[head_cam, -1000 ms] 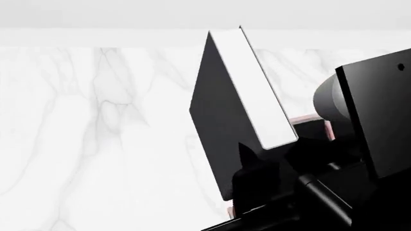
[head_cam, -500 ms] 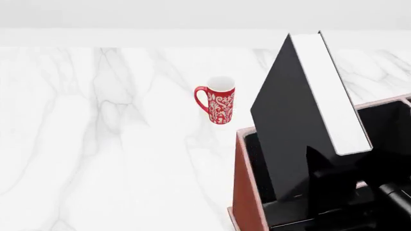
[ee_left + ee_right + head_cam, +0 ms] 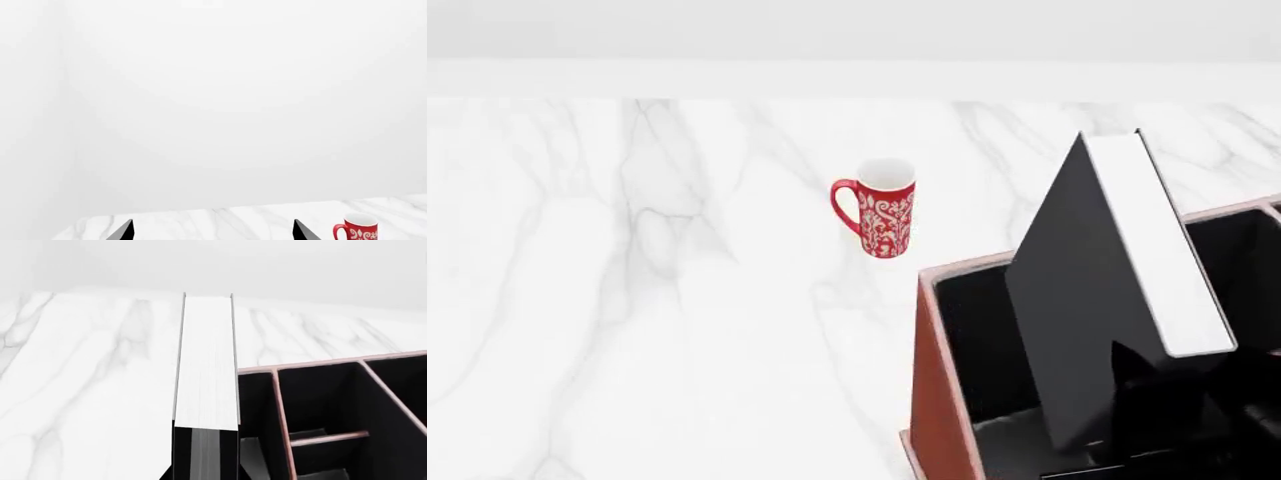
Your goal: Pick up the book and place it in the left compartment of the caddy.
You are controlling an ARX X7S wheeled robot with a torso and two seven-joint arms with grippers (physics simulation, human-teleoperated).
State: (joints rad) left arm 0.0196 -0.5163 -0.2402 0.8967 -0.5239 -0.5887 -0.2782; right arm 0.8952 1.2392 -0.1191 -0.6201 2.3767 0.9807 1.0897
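Book (head view): upright, tilted, black cover facing 9 o'clock, white page edge up; lower end still above the caddy's left compartment, at 4 o'clock in frame.
Caddy (head view): reddish-brown wall, black interior, cut off by frame edge at 3 to 6 o'clock.
Right gripper (head view): dark fingers clamped on book's lower end, low at 5 o'clock; mostly black on black, outline hard to read.
Mug (head view): red patterned, white inside, handle toward 9 o'clock, on marble table, apart from caddy, at its 11 o'clock.
Left gripper (head view): not visible.
Left gripper (left wrist view): only two black fingertips showing at frame edge, spread wide apart, nothing between them.
Mug (left wrist view): just beyond one fingertip, on marble table; blank white wall fills the rest.
Book (right wrist view): page edge running straight away from camera, black covers either side, gripped at near end.
Caddy (right wrist view): black sections with reddish-rimmed dividers, right beside book; fingers themselves barely visible.
Table (right wrist view): white marble on book's other side.
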